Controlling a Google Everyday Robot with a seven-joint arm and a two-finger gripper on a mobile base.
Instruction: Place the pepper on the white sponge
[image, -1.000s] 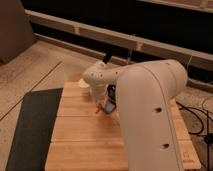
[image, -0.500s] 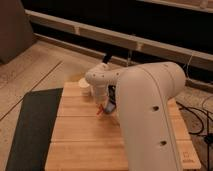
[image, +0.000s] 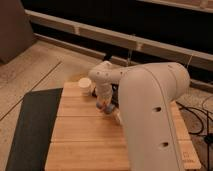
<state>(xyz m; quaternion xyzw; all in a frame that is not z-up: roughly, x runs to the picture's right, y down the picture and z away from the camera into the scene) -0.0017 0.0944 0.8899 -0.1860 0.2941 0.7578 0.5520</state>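
My gripper (image: 105, 105) hangs low over the wooden table (image: 80, 135), just left of my big white arm (image: 150, 115). A small orange-red bit, the pepper (image: 103, 108), shows right at the gripper's tip, close to the table top. I cannot tell whether it is held or lying on the wood. The white round tub sits at the table's back left corner, a short way behind and to the left of the gripper. Most of the table's right half is hidden by my arm.
A dark mat (image: 30, 130) lies on the floor along the table's left side. A dark shape (image: 115, 94) shows behind the gripper, mostly hidden by the arm. Cables (image: 200, 115) lie on the floor at the right. A wall with rails runs along the back.
The gripper and the orange-red pepper at its tip have shifted slightly to the right and toward the front. The white round tub has not moved.
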